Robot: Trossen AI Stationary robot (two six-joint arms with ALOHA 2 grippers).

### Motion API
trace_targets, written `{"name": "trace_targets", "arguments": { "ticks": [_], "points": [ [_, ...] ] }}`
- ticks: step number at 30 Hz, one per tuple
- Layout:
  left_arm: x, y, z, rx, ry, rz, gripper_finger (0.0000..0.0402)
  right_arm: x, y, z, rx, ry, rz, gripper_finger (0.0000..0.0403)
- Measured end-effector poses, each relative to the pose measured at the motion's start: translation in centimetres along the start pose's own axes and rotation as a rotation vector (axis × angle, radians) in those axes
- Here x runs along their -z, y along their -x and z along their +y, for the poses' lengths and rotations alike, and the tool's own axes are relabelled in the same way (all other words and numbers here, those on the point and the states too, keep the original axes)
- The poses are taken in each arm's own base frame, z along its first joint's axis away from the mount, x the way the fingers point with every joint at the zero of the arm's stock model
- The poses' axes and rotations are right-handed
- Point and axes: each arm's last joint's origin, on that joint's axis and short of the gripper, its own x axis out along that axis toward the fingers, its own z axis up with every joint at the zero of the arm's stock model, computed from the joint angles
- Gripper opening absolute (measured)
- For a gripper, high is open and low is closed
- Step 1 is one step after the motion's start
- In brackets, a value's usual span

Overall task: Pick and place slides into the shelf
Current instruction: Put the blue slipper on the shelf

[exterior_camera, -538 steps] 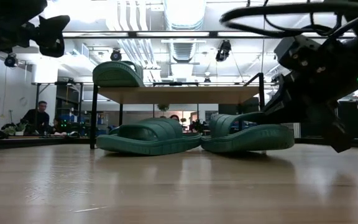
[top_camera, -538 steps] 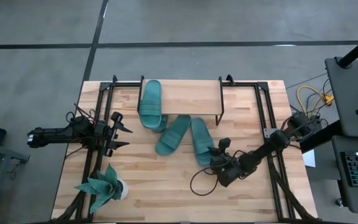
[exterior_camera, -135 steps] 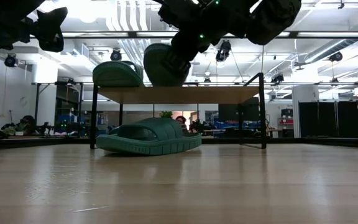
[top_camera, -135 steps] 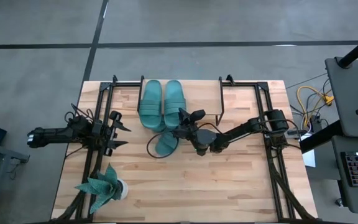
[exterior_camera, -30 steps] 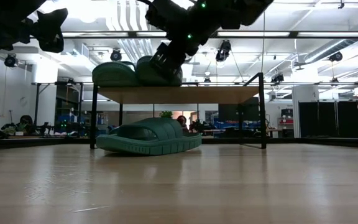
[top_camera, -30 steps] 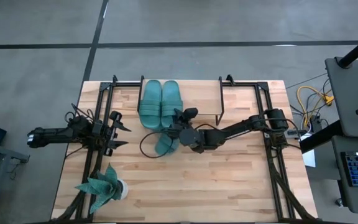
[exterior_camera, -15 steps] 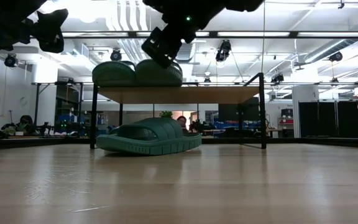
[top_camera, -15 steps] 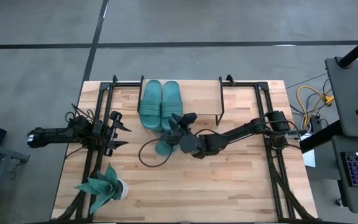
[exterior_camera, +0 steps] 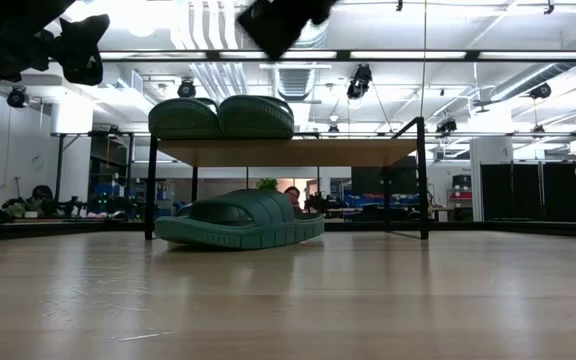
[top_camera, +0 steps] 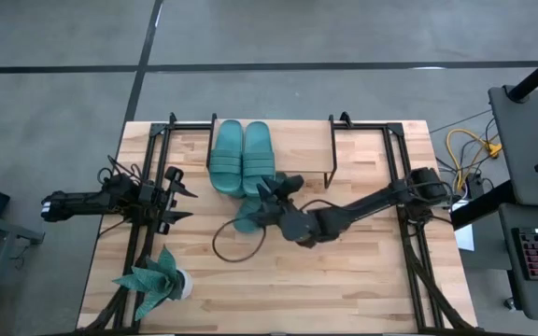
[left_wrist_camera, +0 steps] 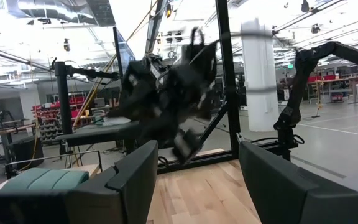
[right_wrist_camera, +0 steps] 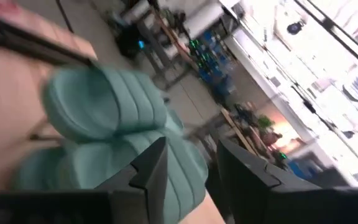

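Note:
Two teal slides (top_camera: 227, 154) (top_camera: 257, 152) lie side by side on their soles on the shelf's wooden top (top_camera: 302, 149); the low view shows them there too (exterior_camera: 183, 118) (exterior_camera: 256, 116). A third slide (exterior_camera: 238, 220) lies on the table under the shelf, its near end (top_camera: 247, 220) sticking out. My right gripper (top_camera: 276, 187) hovers open above the shelf's near edge, high in the low view (exterior_camera: 278, 20); blurred slides (right_wrist_camera: 104, 106) show beyond its fingers. My left gripper (top_camera: 183, 194) waits open at the table's left.
A teal plant in a white pot (top_camera: 152, 280) stands at the near left corner. A dark cable loop (top_camera: 236, 243) hangs from my right arm over the table's middle. Black frames (top_camera: 143, 233) (top_camera: 409, 233) run along both sides; bare wood lies toward the near edge.
My right gripper has let go of the second slide and risen, drawing back a little toward the table's near edge. That slide stays on the shelf top beside the first one.

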Motion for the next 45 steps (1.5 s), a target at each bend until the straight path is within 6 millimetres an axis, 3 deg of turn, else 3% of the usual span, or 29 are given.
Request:
{"name": "trace_targets", "arguments": {
  "ticks": [4, 8, 13, 16, 21, 27, 32, 37, 45],
  "points": [
    [0.0, 0.0, 0.0, 0.0, 0.0, -0.001, 0.0211, -1.3, 3.1, -1.1, -0.103, -0.071, -0.116, 0.0114],
    [0.0, 0.0, 0.0, 0.0, -0.001, -0.004, 0.0211, -1.2, 5.5, -2.1, -0.344, -0.15, -0.274, 0.01],
    [-0.1, 0.0, 0.0, 0.0, -0.001, -0.007, 0.0211, 1.0, 6.7, -4.4, -0.913, -0.297, -0.3, 0.0087],
    [-0.1, 0.0, 0.0, 0.0, -0.002, -0.008, 0.0211, 3.3, 6.9, -5.2, -1.111, -0.315, -0.291, 0.0079],
    [-0.1, 0.0, 0.0, -0.003, -0.003, -0.013, 0.0211, 7.8, 8.1, -5.9, -1.07, -0.348, -0.29, 0.0071],
    [-0.2, 0.0, 0.0, -0.004, -0.005, -0.022, 0.0211, 12.9, 9.7, -7.3, -0.97, -0.515, -0.545, 0.0064],
    [-0.1, 0.0, 0.0, -0.004, -0.004, -0.019, 0.0211, 16.9, 10.1, -6.8, -0.949, -0.542, -0.568, 0.0065],
    [-0.1, 0.0, 0.0, -0.004, -0.004, -0.019, 0.0211, 17.8, 10.2, -6.7, -0.937, -0.528, -0.589, 0.0065],
    [0.0, 0.0, 0.0, -0.004, 0.004, -0.013, 0.0211, 16.8, 10.1, -6.9, -0.931, -0.516, -0.597, 0.0064]
  ]
}}
